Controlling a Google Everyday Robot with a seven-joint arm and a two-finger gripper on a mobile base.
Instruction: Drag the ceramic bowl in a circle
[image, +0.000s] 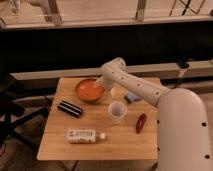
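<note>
Gripper (102, 84) at rim of ceramic bowl (88, 91), half-hidden (behind the wrist (111, 74))

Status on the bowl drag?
Gripper open, down at ceramic bowl rim. Bowl on table, far side. Cup and black case nearby, not touching.

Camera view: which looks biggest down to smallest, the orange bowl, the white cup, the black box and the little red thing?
1. The ceramic bowl, with the pincer at its right rim.
2 and 3. The cup and the black box look about alike, so I won't rank them.
4. The red thing looks smallest.
</note>
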